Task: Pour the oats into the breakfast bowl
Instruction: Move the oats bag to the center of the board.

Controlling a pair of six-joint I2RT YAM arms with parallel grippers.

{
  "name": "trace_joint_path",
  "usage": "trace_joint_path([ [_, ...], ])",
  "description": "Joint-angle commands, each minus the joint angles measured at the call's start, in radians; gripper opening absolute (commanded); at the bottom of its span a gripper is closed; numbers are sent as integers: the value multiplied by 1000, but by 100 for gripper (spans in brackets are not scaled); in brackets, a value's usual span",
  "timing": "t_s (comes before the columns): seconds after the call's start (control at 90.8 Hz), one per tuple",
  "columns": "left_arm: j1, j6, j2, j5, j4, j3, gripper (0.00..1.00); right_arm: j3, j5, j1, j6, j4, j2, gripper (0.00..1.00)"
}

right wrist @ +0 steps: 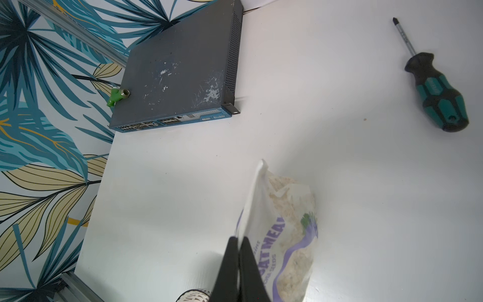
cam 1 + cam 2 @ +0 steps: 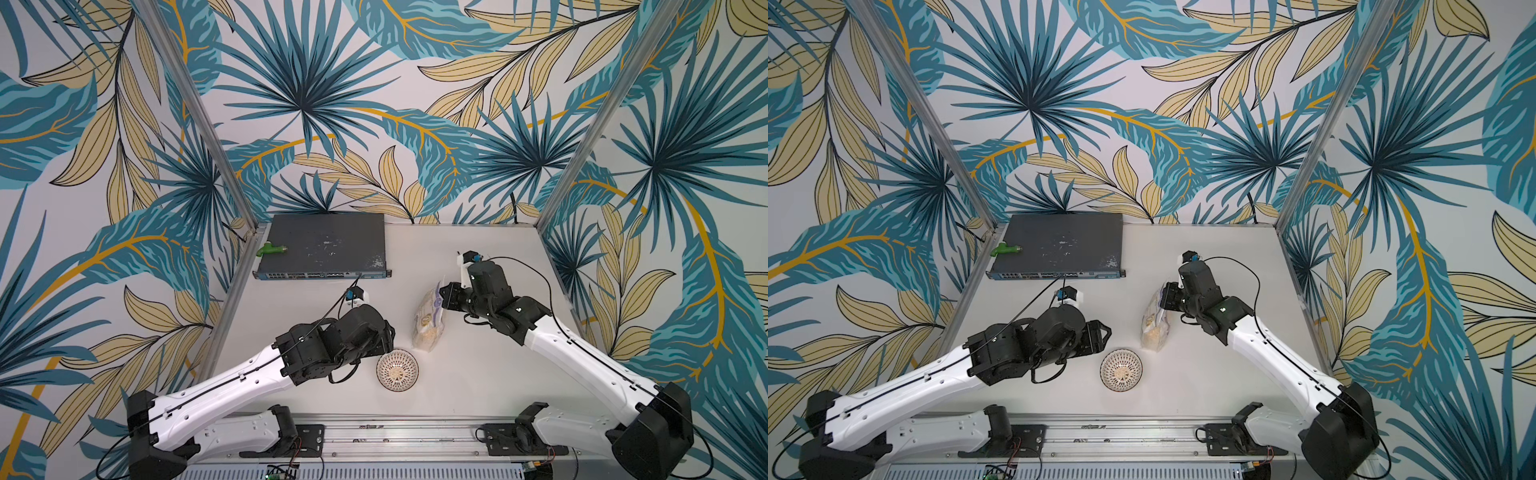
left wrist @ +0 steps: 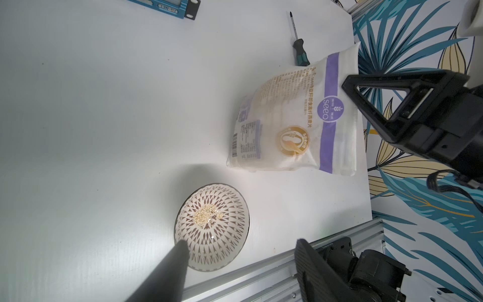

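Two claws we see: right gripper (image 1: 239, 239) pinching the top edge of the oats bag (image 2: 430, 320), left gripper (image 2: 1105, 332) spread beside the breakfast bowl (image 2: 397, 370), on a white table (image 2: 478, 382) within leaf-patterned walls (image 2: 374, 104).

Robotics lab test cell, not a home. White table (image 2: 478, 382) boxed in by aluminium posts (image 2: 199, 112) and printed leaf-pattern panels (image 2: 374, 104) as backdrop. Robot arms (image 2: 582, 361) bolted to an extruded rail (image 2: 399, 432) at the front edge, bare circuit board (image 2: 282, 473) just below it. Rack network switch (image 2: 324, 245), screwdriver (image 1: 433, 89) and green pipe fitting (image 2: 270, 249) lying about as props.
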Motion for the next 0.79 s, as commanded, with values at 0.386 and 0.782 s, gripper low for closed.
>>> trace_joint_path([
  [0.386,-2,38,18,68,65,-5,67,-135,-81,4,153,37,-268,0],
  [0.782,-2,45,49,109,111,10,61,-304,-65,38,359,170,-441,0],
])
